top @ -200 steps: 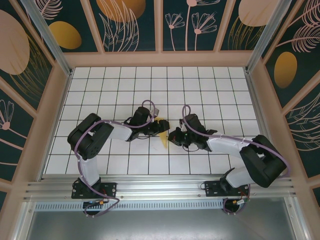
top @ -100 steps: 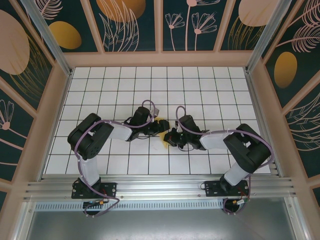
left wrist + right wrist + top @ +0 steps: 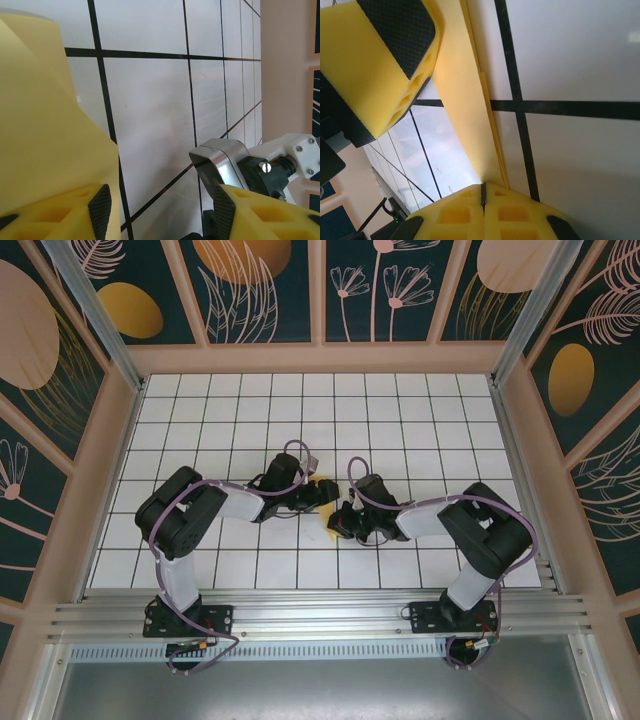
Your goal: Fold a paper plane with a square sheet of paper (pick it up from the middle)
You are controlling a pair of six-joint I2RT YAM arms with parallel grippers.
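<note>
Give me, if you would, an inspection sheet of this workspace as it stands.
Surface: white table with black grid lines, no stains seen.
Job's things: partly folded pale-yellow sheet of paper, at mid-table between the two grippers.
Clutter: nothing seen.
Grippers: left gripper jaws apart, paper beside one finger; right gripper shut on the paper's edge.
Cables: purple cables loop along both arms, no snag seen.
Surroundings: dark floral wall panels in pale wooden frames; aluminium rail at the near edge.
</note>
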